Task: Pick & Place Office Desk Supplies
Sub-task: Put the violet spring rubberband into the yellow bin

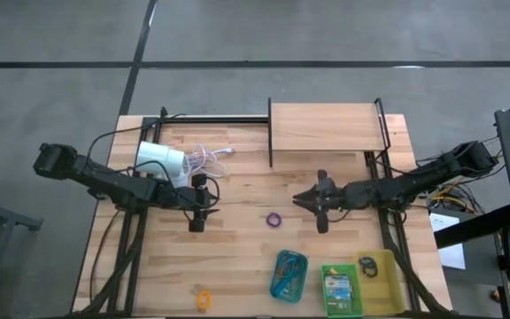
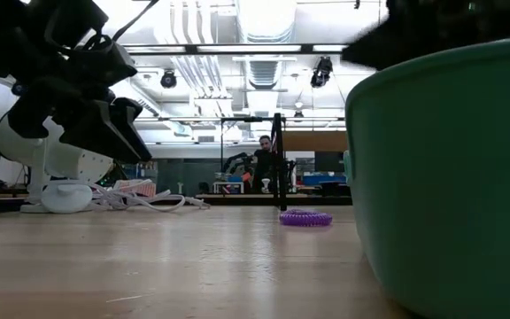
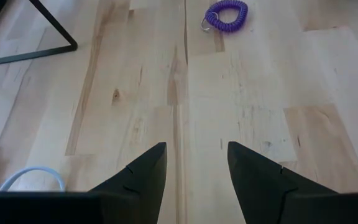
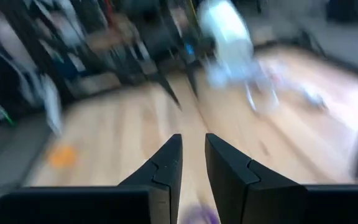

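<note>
Wooden planks of pale colour make the table (image 1: 237, 257), and a purple loop (image 1: 274, 219) lies on it between the two arms, a coiled ring with a small metal ring on one side. An orange loop (image 1: 204, 299) lies near the front edge. One crayon box (image 1: 337, 289) rests in the green tray (image 1: 326, 306); loops lie in the teal tray (image 1: 301, 276), too small to count. The left gripper (image 1: 197, 221) hovers with fingers apart and empty. The right gripper (image 1: 321, 221) shows only a narrow gap between its fingers, nothing in it; its wrist view is blurred.
</note>
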Controlling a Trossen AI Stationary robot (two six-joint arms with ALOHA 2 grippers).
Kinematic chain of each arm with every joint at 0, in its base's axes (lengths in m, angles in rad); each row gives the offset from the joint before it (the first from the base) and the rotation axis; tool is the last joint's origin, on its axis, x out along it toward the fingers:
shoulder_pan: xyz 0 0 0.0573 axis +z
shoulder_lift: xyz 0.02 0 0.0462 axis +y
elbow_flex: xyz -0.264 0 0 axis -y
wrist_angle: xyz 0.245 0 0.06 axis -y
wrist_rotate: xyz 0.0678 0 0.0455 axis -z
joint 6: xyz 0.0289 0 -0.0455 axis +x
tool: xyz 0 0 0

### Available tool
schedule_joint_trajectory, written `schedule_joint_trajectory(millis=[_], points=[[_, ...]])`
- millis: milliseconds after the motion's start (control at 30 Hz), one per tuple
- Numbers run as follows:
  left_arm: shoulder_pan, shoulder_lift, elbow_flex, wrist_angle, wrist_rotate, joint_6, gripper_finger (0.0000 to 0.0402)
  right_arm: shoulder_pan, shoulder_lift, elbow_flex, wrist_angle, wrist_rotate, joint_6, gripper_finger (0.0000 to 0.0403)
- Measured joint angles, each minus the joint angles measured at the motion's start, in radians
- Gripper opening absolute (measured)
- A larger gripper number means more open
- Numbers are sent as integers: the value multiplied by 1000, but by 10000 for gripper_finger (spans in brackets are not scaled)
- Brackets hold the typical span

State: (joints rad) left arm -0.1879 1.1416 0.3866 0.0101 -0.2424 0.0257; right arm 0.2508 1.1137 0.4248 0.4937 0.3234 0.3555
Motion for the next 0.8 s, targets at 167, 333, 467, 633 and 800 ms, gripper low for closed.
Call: schedule_joint_trajectory(millis=[167,333,467,633,800], points=[[0,0,0,-1,0,0,175,-1,17,88,-389,50,179,68],[0,0,0,-1,0,0,175,0,87,186,-517,51,270,68],[0,0,0,-2,0,0,175,0,199,289,-523,60,259,68],[0,0,0,-4,0,-1,175,0,339,446,-661,62,221,68],[0,0,0,-8,0,-3,175,0,453,576,-798,60,224,68]])
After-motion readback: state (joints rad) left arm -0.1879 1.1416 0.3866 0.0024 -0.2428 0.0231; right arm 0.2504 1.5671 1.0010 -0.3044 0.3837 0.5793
